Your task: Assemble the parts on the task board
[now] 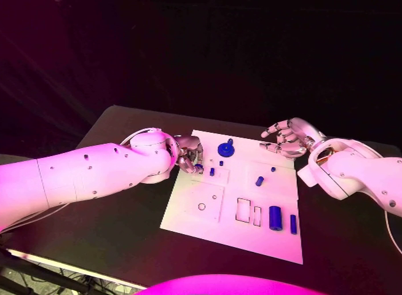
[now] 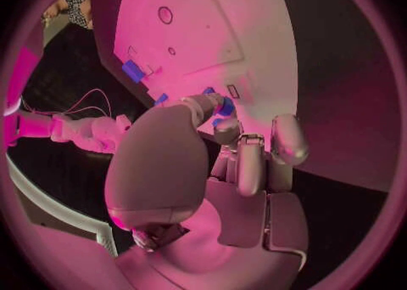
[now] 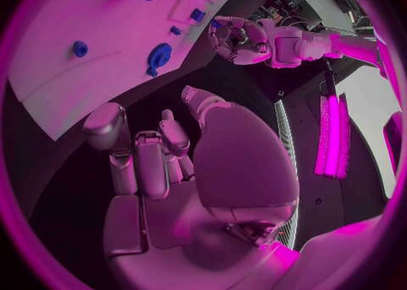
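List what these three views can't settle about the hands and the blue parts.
- Left silver hand: head view, its own fingers cover the small blue part at the white task board edge; grip unclear. In the left wrist view the thumb overlaps it.
- Right silver hand: curled off the board; plainly empty, so nothing unsettled there.
- Board slots: too small to read.

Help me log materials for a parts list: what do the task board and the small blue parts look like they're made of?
The task board looks like a rigid white plate with a matte finish, likely plastic; it shows no glare and has crisp cut recesses. The blue parts look like moulded or printed plastic, uniformly coloured with a faint sheen. Neither material is certain.
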Controlling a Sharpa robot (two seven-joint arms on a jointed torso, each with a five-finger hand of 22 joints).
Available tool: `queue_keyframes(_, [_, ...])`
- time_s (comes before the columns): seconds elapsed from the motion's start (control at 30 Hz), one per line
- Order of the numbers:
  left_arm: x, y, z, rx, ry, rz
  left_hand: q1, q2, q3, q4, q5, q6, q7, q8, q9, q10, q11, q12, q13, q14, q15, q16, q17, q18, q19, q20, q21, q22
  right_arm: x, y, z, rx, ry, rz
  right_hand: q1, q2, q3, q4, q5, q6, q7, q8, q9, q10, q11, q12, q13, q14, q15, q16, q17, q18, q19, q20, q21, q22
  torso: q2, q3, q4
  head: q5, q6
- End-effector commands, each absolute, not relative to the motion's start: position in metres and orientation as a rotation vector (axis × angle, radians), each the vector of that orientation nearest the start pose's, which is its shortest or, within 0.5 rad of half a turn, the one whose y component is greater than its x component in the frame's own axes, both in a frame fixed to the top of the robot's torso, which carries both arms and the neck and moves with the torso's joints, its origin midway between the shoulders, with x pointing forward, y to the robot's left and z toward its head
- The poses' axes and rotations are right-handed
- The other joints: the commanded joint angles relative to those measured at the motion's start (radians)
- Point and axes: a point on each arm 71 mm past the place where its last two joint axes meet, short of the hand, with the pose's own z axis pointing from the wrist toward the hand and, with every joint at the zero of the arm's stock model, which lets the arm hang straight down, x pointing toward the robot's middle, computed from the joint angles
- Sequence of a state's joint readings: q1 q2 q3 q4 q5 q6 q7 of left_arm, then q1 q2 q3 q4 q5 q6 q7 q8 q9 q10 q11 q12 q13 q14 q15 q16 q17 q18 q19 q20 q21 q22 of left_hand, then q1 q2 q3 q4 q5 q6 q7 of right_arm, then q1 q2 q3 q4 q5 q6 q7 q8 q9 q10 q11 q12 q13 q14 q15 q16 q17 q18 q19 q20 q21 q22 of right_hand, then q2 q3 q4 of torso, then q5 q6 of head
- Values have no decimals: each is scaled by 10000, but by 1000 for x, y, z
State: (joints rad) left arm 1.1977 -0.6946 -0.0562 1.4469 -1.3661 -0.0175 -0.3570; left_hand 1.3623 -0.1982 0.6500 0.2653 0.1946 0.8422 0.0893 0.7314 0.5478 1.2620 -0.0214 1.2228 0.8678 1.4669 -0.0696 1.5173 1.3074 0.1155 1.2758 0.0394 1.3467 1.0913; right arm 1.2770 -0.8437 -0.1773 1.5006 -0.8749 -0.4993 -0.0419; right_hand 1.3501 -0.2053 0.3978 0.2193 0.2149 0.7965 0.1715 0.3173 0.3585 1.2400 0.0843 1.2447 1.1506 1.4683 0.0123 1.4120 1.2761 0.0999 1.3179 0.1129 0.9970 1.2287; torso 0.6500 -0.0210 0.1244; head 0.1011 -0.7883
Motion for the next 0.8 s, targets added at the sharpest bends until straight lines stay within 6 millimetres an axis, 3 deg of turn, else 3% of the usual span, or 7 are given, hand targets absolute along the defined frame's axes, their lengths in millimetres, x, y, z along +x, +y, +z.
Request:
queue_keyframes(0.03, [490, 156, -226, 332, 21479, -4787, -130, 42, 126, 192, -50, 622, -418, 322, 24, 92, -5, 85, 89, 711, -59, 34, 1416, -176, 56, 0, 57, 43, 490, -220, -196, 3884, 16906, 8231, -24, -18, 20, 55, 58, -82, -18, 34, -9, 4, -22, 27, -12, 297, -81, -61, -5, 158, 11, -49, -66, -9, 0, -6, 8, -19, 1])
queue_keyframes(0.8, [495, 158, -234, -546, 22442, -4244, -671, 322, 35, 216, -66, 952, -531, 380, -11, 522, -101, 453, 839, 801, -135, 165, 1720, -238, 274, -77, 219, 353, 490, -221, -195, 3869, 16895, 8215, -30, -25, 21, 61, 58, -86, -19, 44, -14, 2, -23, 27, -17, 296, -82, -68, -10, 156, 18, -51, -69, -7, 5, -6, -6, -98, -13])
